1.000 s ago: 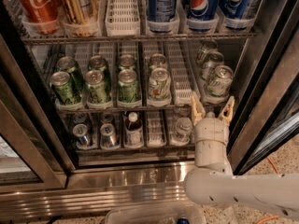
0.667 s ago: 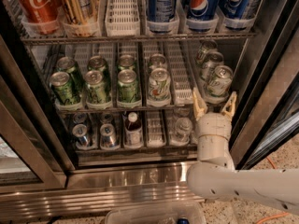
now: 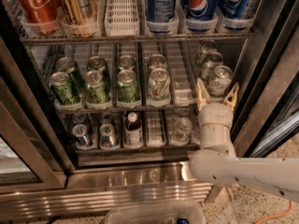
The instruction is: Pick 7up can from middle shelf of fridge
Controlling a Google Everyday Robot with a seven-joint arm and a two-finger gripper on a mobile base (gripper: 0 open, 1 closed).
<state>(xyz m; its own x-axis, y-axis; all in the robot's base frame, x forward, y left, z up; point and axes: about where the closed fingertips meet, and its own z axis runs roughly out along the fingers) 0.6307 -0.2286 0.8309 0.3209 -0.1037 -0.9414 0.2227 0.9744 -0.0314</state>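
Steel racks of the fridge (image 3: 140, 190) filled our view. Our jaws stood released and spread wide at the right end of the middle shelf (image 3: 180, 78), on top of the white arm (image 3: 212, 129). Between the two jaw tips we saw the 7up can (image 3: 219, 80), the front one of its lane; whether they touched it we could not tell. Green cans (image 3: 96, 85) stood to the left of the jaws.

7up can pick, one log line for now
gripper: open | fingers: flanking 7up can | where: middle shelf, right lane | can: on shelf
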